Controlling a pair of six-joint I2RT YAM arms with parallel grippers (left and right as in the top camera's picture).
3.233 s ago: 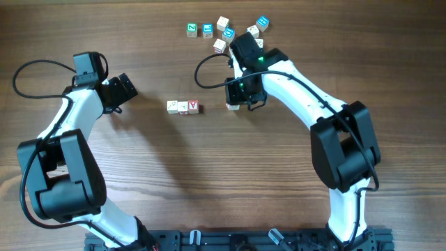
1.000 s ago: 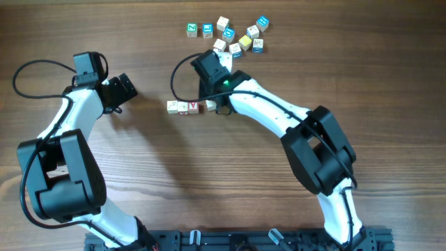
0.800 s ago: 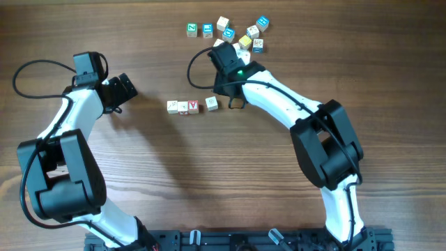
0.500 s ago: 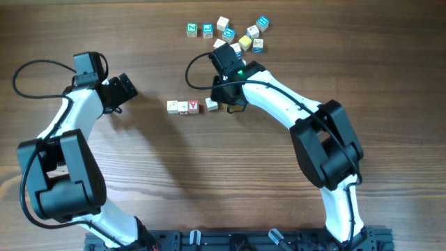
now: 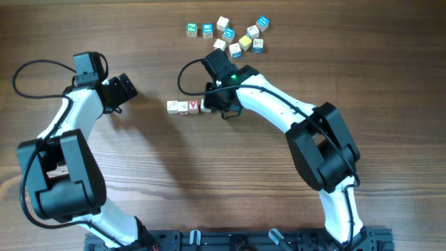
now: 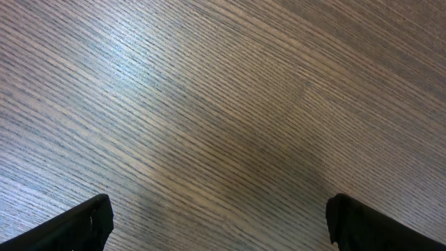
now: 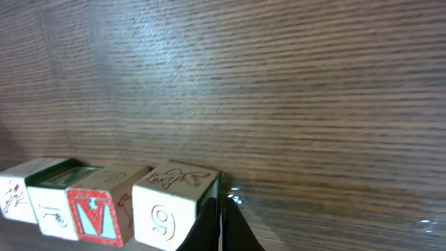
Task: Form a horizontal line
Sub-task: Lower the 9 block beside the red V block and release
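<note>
- Row first: the horizontal line (image 5: 188, 107) sits mid-counter (image 5: 230, 181), four cubes touching, the red-lettered one third from the left.
- Right gripper (image 7: 221, 229) is pinched fully together and holds nothing. Its tip sits right against the end cube (image 7: 169, 203), as far as I can tell. I read that as a pusher pose, for snugging the row tight and straight.
- Left gripper (image 6: 221, 226) hangs spread wide over bare wood, well apart, out of the way.
- Loose cubes (image 5: 237, 31) wait near the far edge, so there's more to fetch, I'd say.
</note>
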